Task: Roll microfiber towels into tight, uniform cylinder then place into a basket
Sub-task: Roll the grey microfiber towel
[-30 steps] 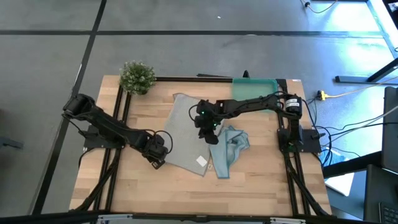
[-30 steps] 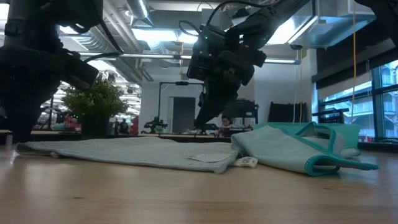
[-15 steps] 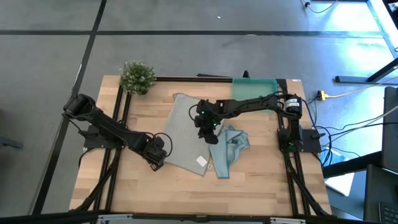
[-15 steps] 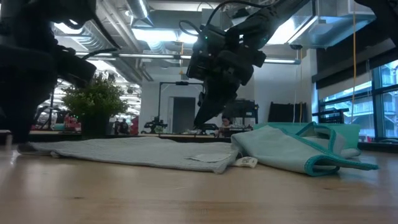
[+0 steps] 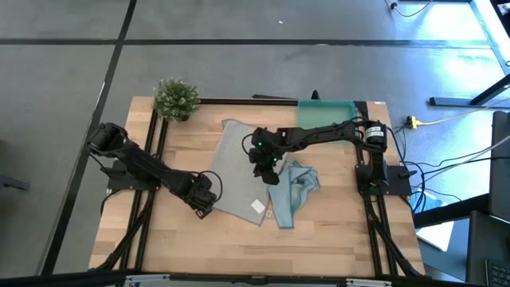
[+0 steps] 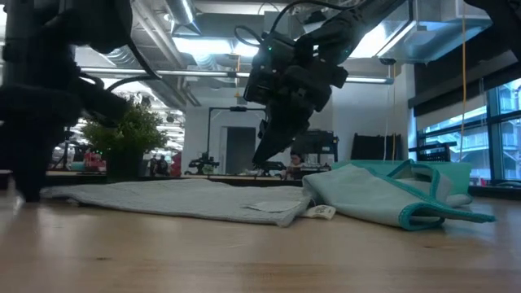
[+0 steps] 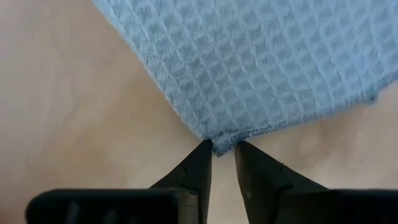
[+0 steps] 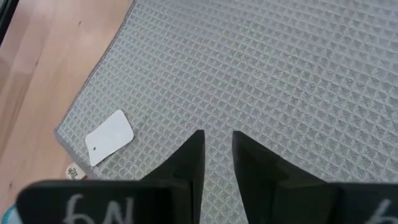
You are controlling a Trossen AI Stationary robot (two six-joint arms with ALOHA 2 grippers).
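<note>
A pale grey towel [image 5: 239, 163] lies spread flat in the middle of the table, a white tag [image 8: 111, 137] near its near right corner. A light blue towel [image 5: 293, 187] lies crumpled beside its right edge. The teal basket [image 5: 327, 108] stands at the far edge. My left gripper [image 7: 222, 146] points down at the grey towel's near left corner [image 7: 217, 138], narrowly open, one fingertip on each side of it. My right gripper [image 8: 216, 134] slants down over the towel's right half [image 5: 267, 169], its fingers a small gap apart. My left gripper: its fingertips [image 7: 204, 149] stand at the grey towel's near left corner from above, and I cannot tell whether they touch the cloth. My right gripper: its fingertips [image 6: 259, 164] hover just above the flat towel, not touching it.
A small potted plant [image 5: 175, 97] stands at the table's far left corner. Bare wood lies along the near edge [image 5: 239, 247] and left of the grey towel. A black frame rail [image 5: 151, 159] runs along each side of the table.
</note>
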